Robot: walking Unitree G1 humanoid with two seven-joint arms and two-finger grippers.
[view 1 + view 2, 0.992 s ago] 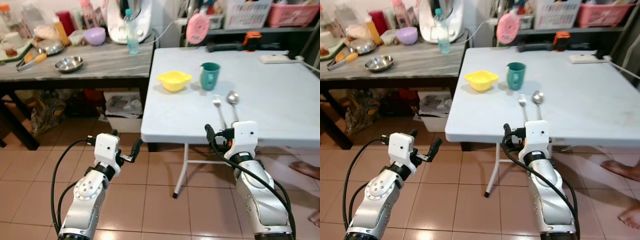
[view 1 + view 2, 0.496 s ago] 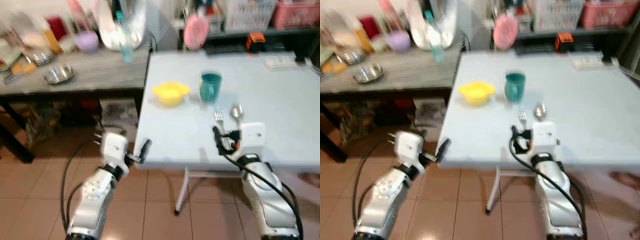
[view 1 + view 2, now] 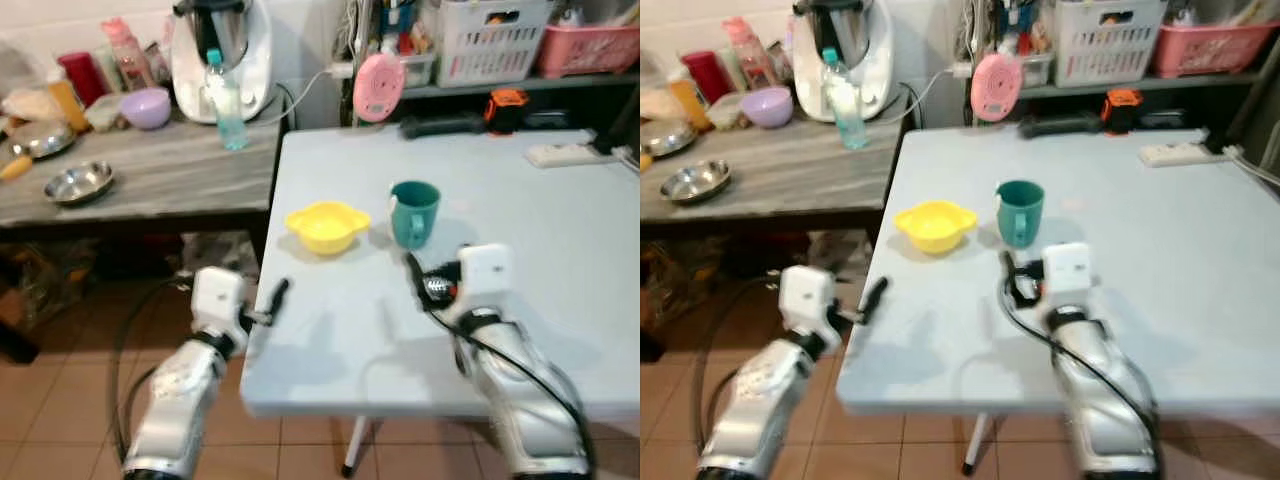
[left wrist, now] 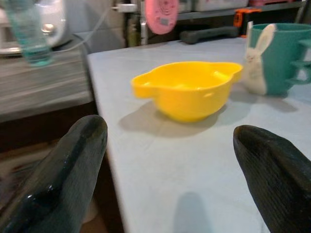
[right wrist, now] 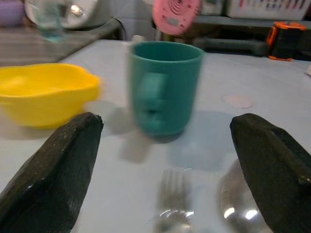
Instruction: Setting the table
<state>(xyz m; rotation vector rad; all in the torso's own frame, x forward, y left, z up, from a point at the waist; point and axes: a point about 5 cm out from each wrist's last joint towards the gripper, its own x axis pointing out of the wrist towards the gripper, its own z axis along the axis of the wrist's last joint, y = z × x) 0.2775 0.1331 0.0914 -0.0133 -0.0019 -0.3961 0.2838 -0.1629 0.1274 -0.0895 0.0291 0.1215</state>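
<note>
Grey wood is seen at far left, a side table [image 3: 150, 175] laden with a steel bowl [image 3: 78, 182], a purple bowl [image 3: 147, 106] and a water bottle [image 3: 226, 88], all well apart from the setting. Next comes the left claw [image 3: 268, 303], held at the near left edge of the white table [image 3: 560, 210], its fingers [image 4: 63, 165] spread wide with nothing between them. It is aimed at the yellow bowl [image 4: 187, 87], probably so that the bowl can be reached or nudged into place. The bowl stands upright, just beside the green cup [image 3: 413, 212], whose handle is turned toward the robot. The right claw [image 5: 167, 160] is poised low over the table in front of the cup, likewise fully open and empty. Between its fingers [image 5: 51, 170] a fork [image 5: 171, 199] and a spoon [image 5: 240, 201] are seen lying side by side, pointing toward the cup. They seem to be laid as one place setting, with bowl and cup ranged behind.
</note>
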